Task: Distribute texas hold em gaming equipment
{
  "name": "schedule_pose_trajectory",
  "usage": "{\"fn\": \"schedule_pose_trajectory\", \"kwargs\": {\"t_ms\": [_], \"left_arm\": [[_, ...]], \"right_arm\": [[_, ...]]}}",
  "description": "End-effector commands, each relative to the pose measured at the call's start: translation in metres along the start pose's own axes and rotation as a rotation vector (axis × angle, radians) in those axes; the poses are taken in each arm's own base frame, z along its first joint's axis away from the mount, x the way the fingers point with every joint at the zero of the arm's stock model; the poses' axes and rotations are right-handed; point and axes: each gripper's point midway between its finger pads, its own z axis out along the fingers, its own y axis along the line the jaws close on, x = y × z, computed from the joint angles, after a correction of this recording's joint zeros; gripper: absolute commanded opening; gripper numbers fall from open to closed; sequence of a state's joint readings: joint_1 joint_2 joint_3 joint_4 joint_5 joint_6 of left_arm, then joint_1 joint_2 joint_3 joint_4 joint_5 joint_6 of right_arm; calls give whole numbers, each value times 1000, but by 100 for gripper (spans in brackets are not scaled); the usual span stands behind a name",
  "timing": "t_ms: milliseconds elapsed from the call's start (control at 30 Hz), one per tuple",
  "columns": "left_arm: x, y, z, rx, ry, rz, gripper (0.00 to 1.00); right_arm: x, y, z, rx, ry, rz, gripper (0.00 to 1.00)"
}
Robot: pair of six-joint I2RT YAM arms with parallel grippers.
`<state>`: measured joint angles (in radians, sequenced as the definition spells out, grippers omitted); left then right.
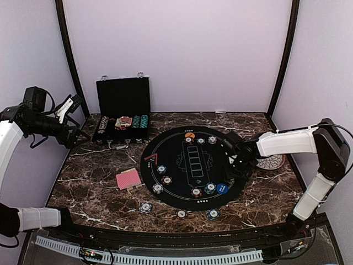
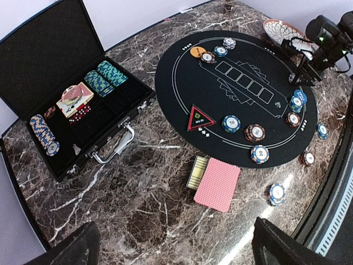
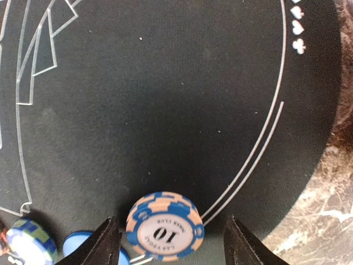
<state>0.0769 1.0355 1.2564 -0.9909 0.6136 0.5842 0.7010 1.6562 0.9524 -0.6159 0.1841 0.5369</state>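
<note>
Chips down on mat between right jaws, parted, gripping nothing; left jaws wide, empty. Placing nearly done; next, lift straight up.

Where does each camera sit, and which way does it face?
Top external: above and behind, facing down on the black mat; left arm and right arm show.
Left wrist: high left, facing case and mat; left fingers show.
Right wrist: low over mat, facing a chip stack between right fingers.
All share the mat.
</note>
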Motion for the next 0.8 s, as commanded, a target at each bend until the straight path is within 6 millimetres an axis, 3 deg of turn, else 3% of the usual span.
{"fn": "schedule_pose_trajectory", "kwargs": {"t_ms": [0, 200, 400, 567, 767], "left_arm": [[23, -3, 1, -7, 78, -7, 99], [50, -9, 7, 10, 152, -9, 99], [88, -12, 7, -12, 286, -26, 99], [77, -17, 3, -12, 222, -19, 99], [64, -15, 17, 35, 148, -34, 99]], "right_arm": [[-25, 5, -38, -34, -80, 10, 67], [-51, 31, -89, -103, -180, -8, 76], [-59, 55, -103, -170, -215, -12, 86], [-67, 67, -105, -187, -228, -3, 90], [-75, 80, -120, -202, -239, 16, 92]]}}
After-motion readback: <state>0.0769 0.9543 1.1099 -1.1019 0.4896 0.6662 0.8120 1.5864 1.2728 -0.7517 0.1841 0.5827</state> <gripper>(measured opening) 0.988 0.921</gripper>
